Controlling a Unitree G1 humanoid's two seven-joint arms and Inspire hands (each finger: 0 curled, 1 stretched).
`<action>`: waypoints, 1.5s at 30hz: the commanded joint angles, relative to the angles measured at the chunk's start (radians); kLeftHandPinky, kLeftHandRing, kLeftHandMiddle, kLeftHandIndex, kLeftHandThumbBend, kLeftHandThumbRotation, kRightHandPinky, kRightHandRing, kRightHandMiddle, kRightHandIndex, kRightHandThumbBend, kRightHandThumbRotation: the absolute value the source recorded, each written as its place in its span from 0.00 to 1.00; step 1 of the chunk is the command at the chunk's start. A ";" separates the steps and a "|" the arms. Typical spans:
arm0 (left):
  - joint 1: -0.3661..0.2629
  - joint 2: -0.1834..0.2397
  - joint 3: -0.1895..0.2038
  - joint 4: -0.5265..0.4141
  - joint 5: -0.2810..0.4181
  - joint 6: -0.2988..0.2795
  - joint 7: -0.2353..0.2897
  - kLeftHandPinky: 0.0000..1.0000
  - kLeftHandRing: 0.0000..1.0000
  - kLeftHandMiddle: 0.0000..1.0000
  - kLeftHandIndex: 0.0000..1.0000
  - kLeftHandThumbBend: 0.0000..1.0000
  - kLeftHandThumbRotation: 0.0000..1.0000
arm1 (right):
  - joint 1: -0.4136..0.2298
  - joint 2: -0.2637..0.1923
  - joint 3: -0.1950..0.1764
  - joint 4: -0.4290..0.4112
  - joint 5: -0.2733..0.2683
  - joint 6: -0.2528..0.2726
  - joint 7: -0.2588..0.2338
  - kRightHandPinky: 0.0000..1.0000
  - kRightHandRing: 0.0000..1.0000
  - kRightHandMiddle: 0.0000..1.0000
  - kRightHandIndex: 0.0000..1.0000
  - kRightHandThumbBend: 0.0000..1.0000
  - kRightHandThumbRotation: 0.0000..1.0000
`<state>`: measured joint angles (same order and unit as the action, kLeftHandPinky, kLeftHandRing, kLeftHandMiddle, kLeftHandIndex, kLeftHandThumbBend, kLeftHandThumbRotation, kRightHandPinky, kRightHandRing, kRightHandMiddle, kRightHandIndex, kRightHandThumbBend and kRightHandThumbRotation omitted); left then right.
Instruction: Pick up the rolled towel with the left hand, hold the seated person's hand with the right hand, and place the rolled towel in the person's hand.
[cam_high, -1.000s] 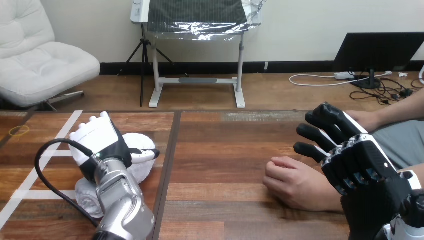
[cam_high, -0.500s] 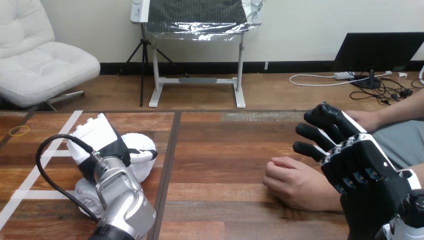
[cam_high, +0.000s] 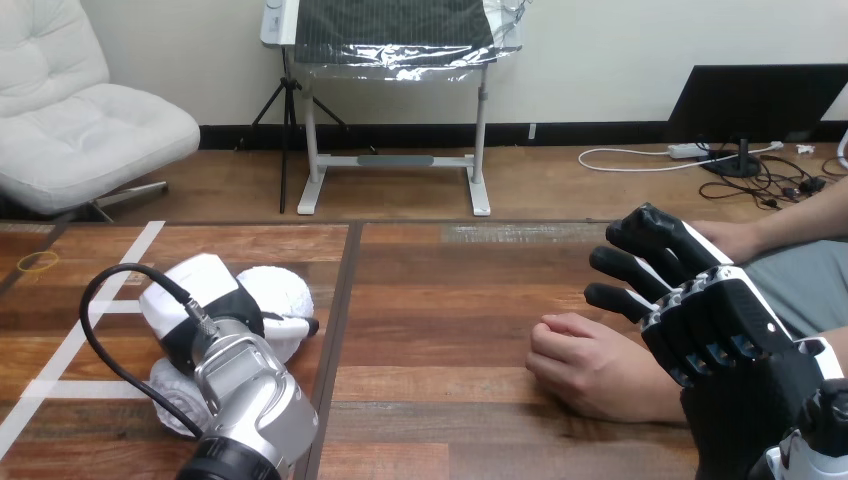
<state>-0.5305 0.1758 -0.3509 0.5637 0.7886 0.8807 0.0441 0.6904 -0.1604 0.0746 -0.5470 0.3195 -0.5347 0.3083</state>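
Left hand (cam_high: 200, 300) down on the rolled towel (cam_high: 275, 292), white back shell upward; fingers past the shell, out of sight; thumb straight out over the roll, the hand open, not clasped round it; towel flat on the wooden table (cam_high: 440, 300), under the palm, one end poking out beyond the thumb, the other back by the wrist, beside the silver forearm.

Right hand (cam_high: 730, 335) raised, fingers (cam_high: 625, 265) nearly straight and spread, holding nothing; person's hand (cam_high: 590, 368) just below those fingertips, loosely fisted, resting on the table; palm of the right hand in front of the person's wrist, contact impossible to tell; both well apart from the towel, across the table's dark seam.

Off beyond the left hand's fingers, near the table's far left corner, a yellow rubber band (cam_high: 38, 262); white tape lines (cam_high: 140, 240) on the wood around that hand.
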 joint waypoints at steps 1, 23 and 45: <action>-0.097 0.027 -0.041 0.003 0.020 0.021 -0.044 0.77 0.85 0.88 0.84 0.91 0.51 | -0.050 0.001 -0.012 -0.058 0.011 -0.016 -0.001 0.78 0.84 0.86 0.85 0.92 1.00; -0.131 0.080 -0.124 0.013 0.027 0.020 -0.222 0.51 0.73 0.77 0.75 0.88 0.57 | -0.046 0.004 -0.021 -0.071 -0.007 -0.022 -0.011 0.74 0.83 0.86 0.84 0.91 1.00; -0.184 0.060 -0.128 0.129 -0.017 0.024 -0.232 0.27 0.43 0.56 0.66 0.85 0.41 | -0.046 0.010 -0.021 -0.080 -0.001 -0.026 -0.013 0.71 0.82 0.85 0.83 0.90 1.00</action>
<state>-0.6447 0.2407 -0.4944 0.6602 0.7872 0.9107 -0.2097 0.6889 -0.1588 0.0620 -0.5874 0.3156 -0.5368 0.2980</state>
